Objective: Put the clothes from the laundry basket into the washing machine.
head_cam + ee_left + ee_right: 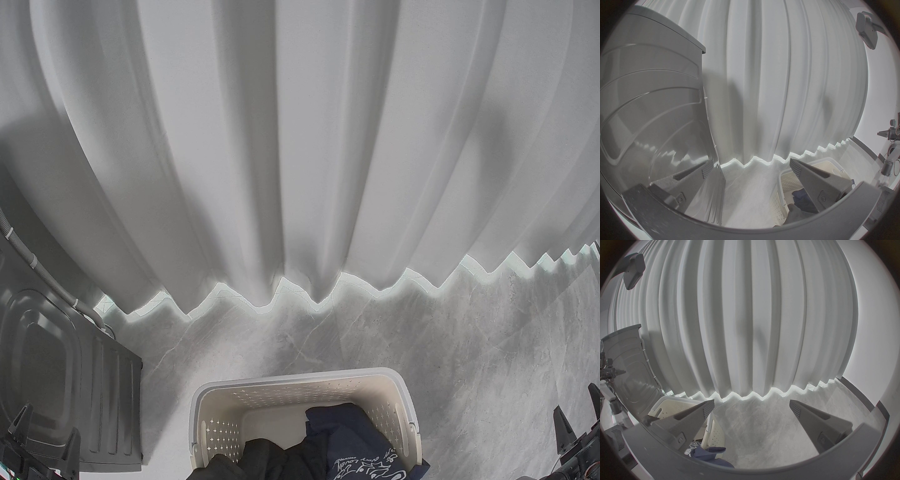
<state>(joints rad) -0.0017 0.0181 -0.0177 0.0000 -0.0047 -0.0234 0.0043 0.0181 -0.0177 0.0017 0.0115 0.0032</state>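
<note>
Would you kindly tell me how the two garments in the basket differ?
The navy garment bears white print; the black garment looks plain. The navy one lies toward the robot's right and drapes over the rim; the black one lies left of it. Both sit in the basket.

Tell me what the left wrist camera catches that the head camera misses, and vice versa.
Left wrist view adds the top edge of the washing machine and the robot's own grey head camera. Head view adds the white print on the dark blue garment. Both have the curtain, the laundry basket with dark clothes, the machine's grey side and the floor.
</note>
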